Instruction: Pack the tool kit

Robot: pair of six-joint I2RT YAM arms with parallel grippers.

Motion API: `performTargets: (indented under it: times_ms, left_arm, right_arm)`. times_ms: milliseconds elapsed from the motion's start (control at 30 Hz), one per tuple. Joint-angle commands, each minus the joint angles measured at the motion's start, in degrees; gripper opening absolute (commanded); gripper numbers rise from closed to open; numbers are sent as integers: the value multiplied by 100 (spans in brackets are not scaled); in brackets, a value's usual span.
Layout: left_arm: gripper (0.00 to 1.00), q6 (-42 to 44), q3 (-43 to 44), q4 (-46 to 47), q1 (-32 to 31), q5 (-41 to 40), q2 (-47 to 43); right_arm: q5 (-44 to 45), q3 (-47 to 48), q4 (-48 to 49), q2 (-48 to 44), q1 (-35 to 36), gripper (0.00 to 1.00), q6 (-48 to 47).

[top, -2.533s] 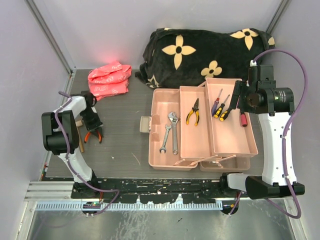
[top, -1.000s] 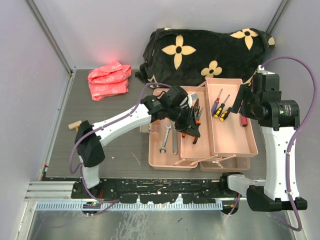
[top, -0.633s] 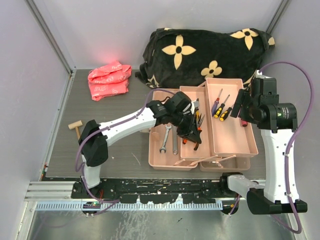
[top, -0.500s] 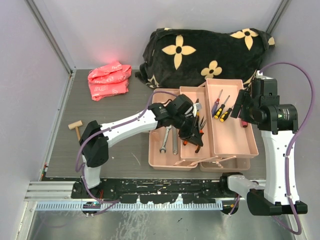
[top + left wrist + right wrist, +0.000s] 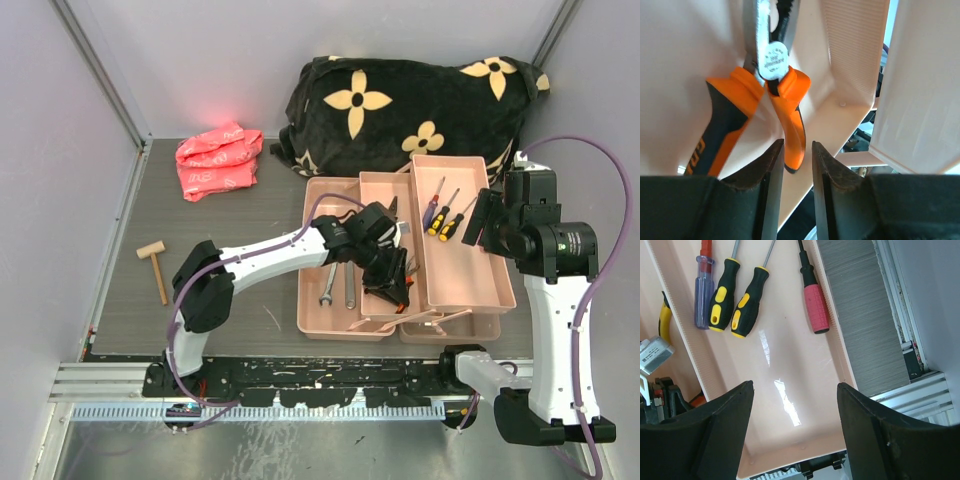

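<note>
Reaching left gripper (image 5: 798,150): low over the middle tray (image 5: 375,195) of the salmon-pink toolbox (image 5: 312,300); fingers (image 5: 771,170) a narrow gap apart, clamped on nothing.
Orange-handled pliers (image 5: 795,120): lying in the middle tray, one handle tip showing in the gap between those fingers.
Wrenches (image 5: 350,285): two, silver, side by side in the left compartment (image 5: 320,215).
Right gripper (image 5: 794,387): above the right tray (image 5: 790,370); fingers wide apart, holding nothing.
Screwdrivers (image 5: 722,300): four at that tray's far end; two yellow-and-black, one purple, one red.
Wooden mallet (image 5: 157,265): on the table (image 5: 230,250), well left of the toolbox.
Pink bag (image 5: 218,160), flowered black fabric (image 5: 420,100): at the back, the bag left of the toolbox, the fabric behind it.
</note>
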Motion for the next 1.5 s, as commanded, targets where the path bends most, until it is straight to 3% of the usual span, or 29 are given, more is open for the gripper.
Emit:
performTargets:
  times_ms: [0,233,367,500,600,733,933,1133,1467]
  left_arm:
    - [30,97,145,86,-11,138,-114]
    - [42,940,1326,-292,486,-373,-290]
    - [45,1367,1910,-524,1046,-735,-525]
    - [48,1862,1961,-798,1900,-1383,-1018]
    - [49,2109,1458,-1227,2975,-1963,-1452]
    - [48,2737,329,-1961,4917,-2805,-1950]
    - [49,3860,-1704,-1941,7034,-2861,-2515]
    - [51,4565,-2467,-1728,7897,-2928,-2438]
    - [55,5070,-2887,-1441,8400,-3511,-1814]
  right_arm:
    - [114,47,88,-82,-9,73,88]
    - [103,106,86,-73,-9,73,91]
    - [88,171,110,-10,-9,73,73]
    - [46,340,115,113,-9,73,58]
    - [54,475,98,163,-10,73,30]
    - [-16,500,113,186,-9,74,-67]
    - [-141,484,171,285,-9,75,-188]
    - [-395,558,211,425,-9,75,-204]
    - [-595,517,86,499,-9,82,-347]
